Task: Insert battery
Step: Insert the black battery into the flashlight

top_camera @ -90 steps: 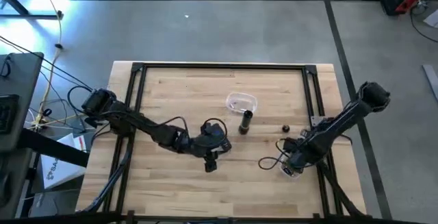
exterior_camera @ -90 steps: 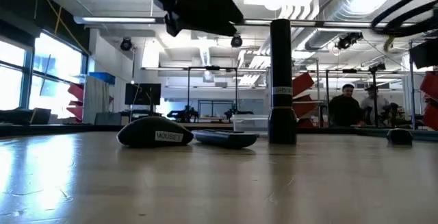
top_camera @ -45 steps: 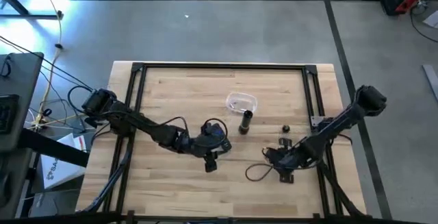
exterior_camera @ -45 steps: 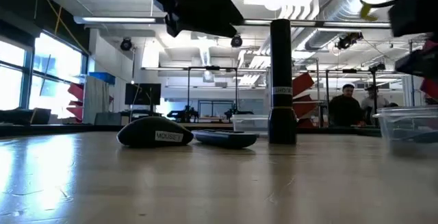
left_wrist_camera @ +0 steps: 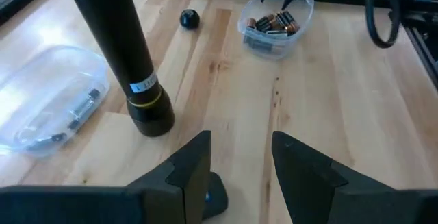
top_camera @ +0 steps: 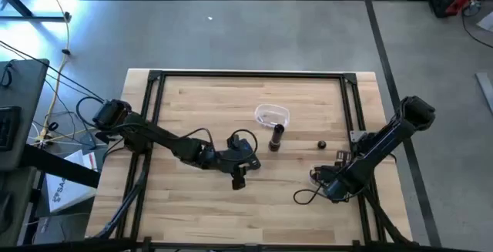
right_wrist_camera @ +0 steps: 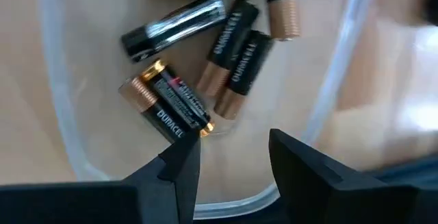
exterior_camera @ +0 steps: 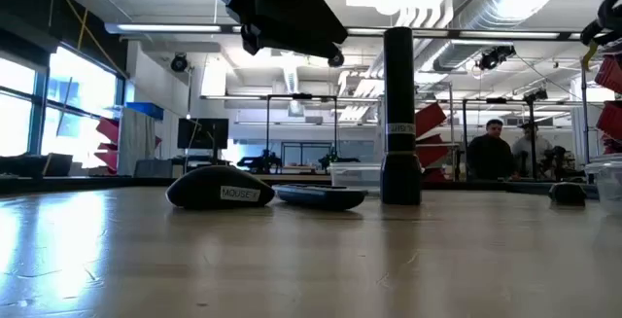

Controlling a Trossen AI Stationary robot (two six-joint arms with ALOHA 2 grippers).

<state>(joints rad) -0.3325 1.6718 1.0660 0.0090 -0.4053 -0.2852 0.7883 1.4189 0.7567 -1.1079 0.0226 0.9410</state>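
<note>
The right claw (right_wrist_camera: pixel 229 159), fingers parted and holding nothing, hangs directly over a clear plastic tub (right_wrist_camera: pixel 61 114) of batteries (right_wrist_camera: pixel 233 59) in the right wrist view; several copper-and-black cells and one silver-banded cell (right_wrist_camera: pixel 174 25) lie loose on the tub's floor. Seen from overhead, this arm reaches in from the right edge to the lower right of the wooden worktop (top_camera: pixel 200 98), its claw (top_camera: pixel 330 189) low over the tub. The left claw (left_wrist_camera: pixel 239 159), also open and empty, sits near the centre of the overhead frame (top_camera: pixel 239 176), below and left of a black flashlight (top_camera: pixel 276 136) standing upright. The left wrist view shows the flashlight (left_wrist_camera: pixel 126 59) with a yellow ring near its base, a clear open container (left_wrist_camera: pixel 48 101) beside it, a small black cap (left_wrist_camera: pixel 189 18) farther off, and the battery tub (left_wrist_camera: pixel 274 20) beyond. In the low view, a computer mouse (exterior_camera: pixel 222 188) rests left of the flashlight, and people (exterior_camera: pixel 491 153) stand in the room behind.
</note>
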